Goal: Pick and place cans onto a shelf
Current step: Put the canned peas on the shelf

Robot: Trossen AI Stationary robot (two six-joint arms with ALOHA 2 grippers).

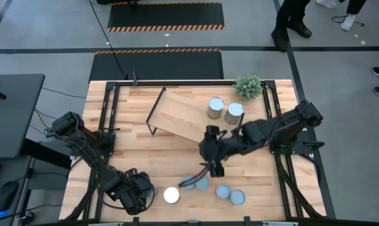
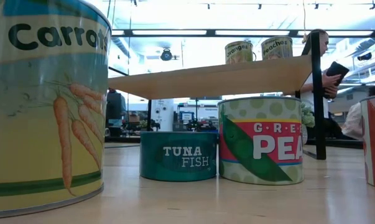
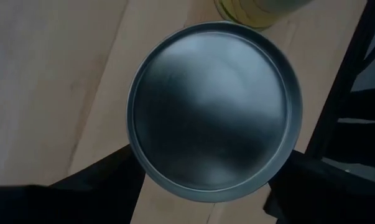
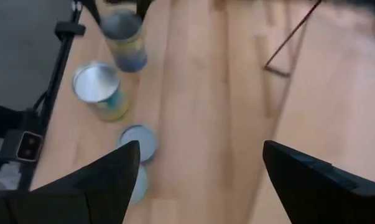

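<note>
High view: two cans [image 1: 224, 109] on shelf [image 1: 183, 116].

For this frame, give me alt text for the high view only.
Two cans stand on the askew wooden shelf; the right gripper hangs open over the table before it. More cans sit near the front edge, where the left gripper waits.
</note>
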